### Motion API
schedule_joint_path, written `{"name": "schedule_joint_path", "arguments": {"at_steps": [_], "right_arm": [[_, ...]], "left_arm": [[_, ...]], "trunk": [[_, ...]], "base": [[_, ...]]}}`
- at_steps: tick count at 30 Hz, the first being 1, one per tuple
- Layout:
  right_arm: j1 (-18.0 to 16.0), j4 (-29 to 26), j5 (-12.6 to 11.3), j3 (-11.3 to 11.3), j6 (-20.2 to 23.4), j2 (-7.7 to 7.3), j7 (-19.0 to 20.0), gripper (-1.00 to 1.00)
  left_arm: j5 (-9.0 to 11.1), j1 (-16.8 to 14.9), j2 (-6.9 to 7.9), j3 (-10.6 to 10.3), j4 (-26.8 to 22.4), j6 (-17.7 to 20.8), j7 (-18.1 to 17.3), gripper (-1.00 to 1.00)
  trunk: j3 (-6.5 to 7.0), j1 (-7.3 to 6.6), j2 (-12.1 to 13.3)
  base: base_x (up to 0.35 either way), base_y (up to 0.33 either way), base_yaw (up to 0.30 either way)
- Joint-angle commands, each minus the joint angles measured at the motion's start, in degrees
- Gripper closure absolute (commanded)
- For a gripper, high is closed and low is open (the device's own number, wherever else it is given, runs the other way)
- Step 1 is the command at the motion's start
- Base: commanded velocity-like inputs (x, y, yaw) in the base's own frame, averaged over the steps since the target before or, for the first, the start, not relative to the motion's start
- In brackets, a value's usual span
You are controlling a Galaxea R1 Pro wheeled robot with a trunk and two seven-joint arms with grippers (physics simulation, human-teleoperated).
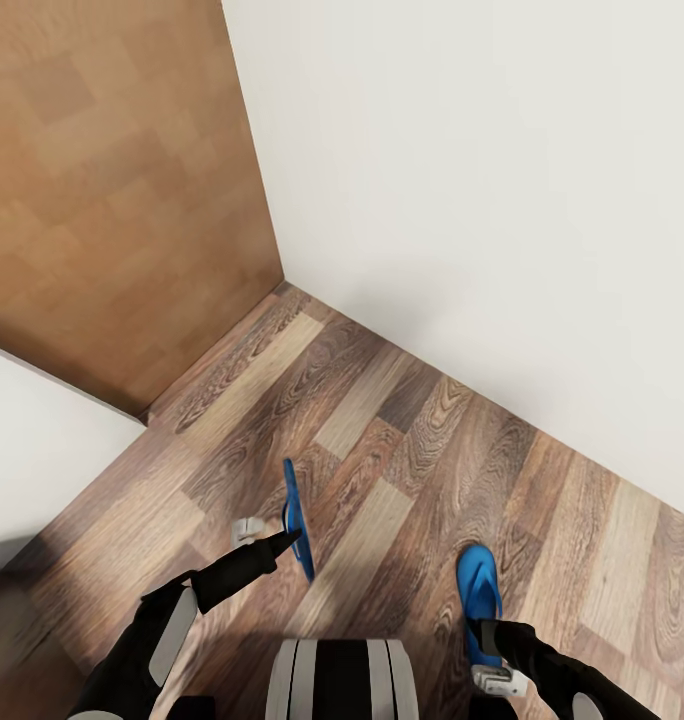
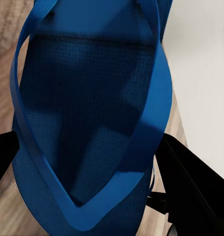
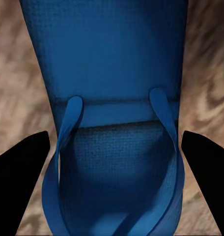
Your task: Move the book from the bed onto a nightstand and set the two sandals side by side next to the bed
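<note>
A blue sandal (image 3: 114,123) sits between the two black fingers (image 3: 18,182) of the right pincer (image 3: 114,187). Its sole has a bumpy, dotted look. Two blue straps curve up from the sole. Brown wood-plank floor (image 3: 14,73) shows on both sides of the sandal, and it looks blurry.

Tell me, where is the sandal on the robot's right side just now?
In the head view the right sandal is held around its middle in the right gripper, above the wood floor.

A home's room corner: wood-plank floor (image 1: 382,440), plain white wall (image 1: 502,200), brown wooden panel (image 1: 112,190).
</note>
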Motion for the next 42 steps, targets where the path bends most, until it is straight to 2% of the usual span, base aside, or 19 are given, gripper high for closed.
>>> {"name": "schedule_joint_path", "arguments": {"at_steps": [1, 29, 37, 42], "right_arm": [[-0.02, -0.07, 0.57, 0.13, -0.09, -0.05, -0.14, 1.0], [0.07, -0.14, 0.57, 0.39, 0.32, 0.04, -0.33, 1.0], [0.07, -0.08, 0.57, 0.39, 2.6, 0.04, -0.24, 1.0], [0.08, 2.24, 0.57, 0.34, 8.26, 0.1, -0.21, 1.0]], "left_arm": [[0.18, -0.02, -0.05, 0.17, -0.01, 0.52, -0.21, 1.0], [0.17, -0.02, 0.03, 0.17, -0.34, 0.61, -0.29, 1.0], [0.16, -0.02, 0.03, 0.17, -0.34, 0.62, -0.26, 1.0], [0.19, -0.02, 0.04, 0.17, -0.39, 0.62, -0.28, 1.0]], "trunk": [[0.2, -0.03, 0.0], [6.4, -0.75, 0.38], [8.17, -0.96, 0.48], [9.28, -1.09, 0.55]], "base": [[0.0, 0.0, 0.0], [0.0, 0.0, 0.0], [0.0, 0.0, 0.0], [0.0, 0.0, 0.0]]}}
